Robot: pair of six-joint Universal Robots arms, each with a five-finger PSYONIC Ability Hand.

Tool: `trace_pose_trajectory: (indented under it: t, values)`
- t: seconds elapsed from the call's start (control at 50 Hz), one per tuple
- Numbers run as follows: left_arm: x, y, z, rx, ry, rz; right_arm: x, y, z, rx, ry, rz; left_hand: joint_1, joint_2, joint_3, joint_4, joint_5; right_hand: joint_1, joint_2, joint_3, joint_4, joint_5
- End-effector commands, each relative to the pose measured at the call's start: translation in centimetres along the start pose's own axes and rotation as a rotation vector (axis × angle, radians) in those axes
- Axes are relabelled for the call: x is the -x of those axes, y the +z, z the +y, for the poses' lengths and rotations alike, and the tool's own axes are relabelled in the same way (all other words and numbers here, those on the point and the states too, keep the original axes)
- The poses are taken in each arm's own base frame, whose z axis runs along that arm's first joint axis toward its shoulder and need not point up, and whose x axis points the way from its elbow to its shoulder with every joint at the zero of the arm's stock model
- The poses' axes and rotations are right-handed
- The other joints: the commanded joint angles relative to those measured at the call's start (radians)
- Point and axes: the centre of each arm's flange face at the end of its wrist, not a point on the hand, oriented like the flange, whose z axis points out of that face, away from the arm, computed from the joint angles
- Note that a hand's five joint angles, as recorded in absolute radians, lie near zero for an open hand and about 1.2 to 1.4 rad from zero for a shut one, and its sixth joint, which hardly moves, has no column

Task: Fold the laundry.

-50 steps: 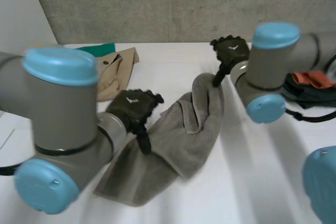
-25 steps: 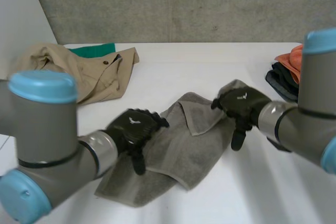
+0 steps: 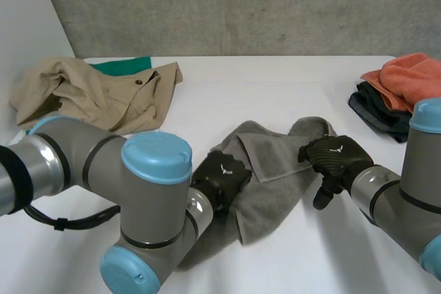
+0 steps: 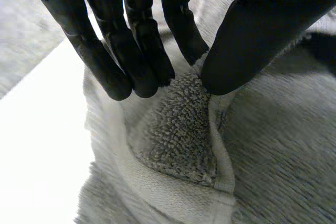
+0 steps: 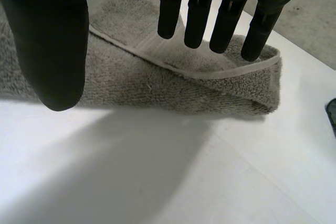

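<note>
One grey towel lies rumpled in the middle of the bench; it looks soft, light and floppy, so it'll likely sag wherever it isn't held and wants taking at a hemmed edge or corner. The left hand is pinching a raised tuft of terry between fingers and thumb on the towel's left part, while the right hand hovers spread and empty over the doubled-over end. Waiting: one beige garment over one green cloth far left, one orange piece atop one dark piece far right.

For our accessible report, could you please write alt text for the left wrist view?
The left robot hand pinches a raised fold of the grey towel between its fingers and thumb; the white table lies beside the towel.
</note>
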Motion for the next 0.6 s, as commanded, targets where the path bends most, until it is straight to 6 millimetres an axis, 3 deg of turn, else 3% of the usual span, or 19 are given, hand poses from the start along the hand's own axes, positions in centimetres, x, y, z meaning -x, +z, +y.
trace_pose_trajectory:
  t: [0.02, 0.14, 0.24, 0.42, 0.44, 0.52, 0.58, 0.6]
  values:
    - [2.7, -2.6, -5.1, -0.144, -0.024, -0.125, -1.7, 0.3, -0.2, -0.007, 0.057, 0.053, 0.247, 0.204, 0.212, 0.204, 0.229, -0.162, -0.154, -0.161, -0.157, -0.14]
    - [5.5, -5.6, -10.3, -0.29, -0.043, -0.192, -3.4, 0.5, -0.2, -0.005, 0.353, 0.096, 0.247, 0.204, 0.212, 0.204, 0.229, -0.251, -0.242, -0.25, -0.245, -0.229]
    - [6.7, -7.4, -13.0, -0.344, -0.044, -0.201, -3.1, 0.8, -0.1, 0.004, 0.553, 0.076, 0.247, 0.204, 0.212, 0.204, 0.229, -0.263, -0.254, -0.262, -0.257, -0.241]
    - [7.8, -9.1, -16.8, -0.413, -0.042, -0.214, 2.7, 4.6, -1.4, -0.069, 0.586, -0.013, 0.247, 0.204, 0.212, 0.204, 0.229, -0.201, -0.193, -0.2, -0.195, -0.179]
    - [7.8, -9.2, -17.0, -0.416, -0.042, -0.215, 3.2, 5.0, -1.5, -0.076, 0.593, -0.007, 0.247, 0.204, 0.212, 0.204, 0.229, -0.102, -0.093, -0.101, -0.096, -0.08]
    - [8.0, -9.8, -18.2, -0.44, -0.042, -0.227, 5.0, 6.1, -1.8, -0.091, 0.608, 0.029, 0.247, 0.204, 0.212, 0.204, 0.229, 0.936, 0.945, 0.937, 0.942, 0.959]
    - [8.9, -10.4, -18.8, -0.45, -0.05, -0.26, 3.8, 5.3, -2.2, -0.073, 0.592, 0.12, 0.247, 0.204, 0.212, 0.204, 0.229, 0.938, 0.947, 0.939, 0.944, 0.961]
    - [9.6, -10.7, -19.0, -0.45, -0.055, -0.285, 1.8, 4.5, -3.7, -0.111, 0.571, 0.179, 0.247, 0.204, 0.212, 0.204, 0.229, 0.938, 0.947, 0.939, 0.944, 0.961]
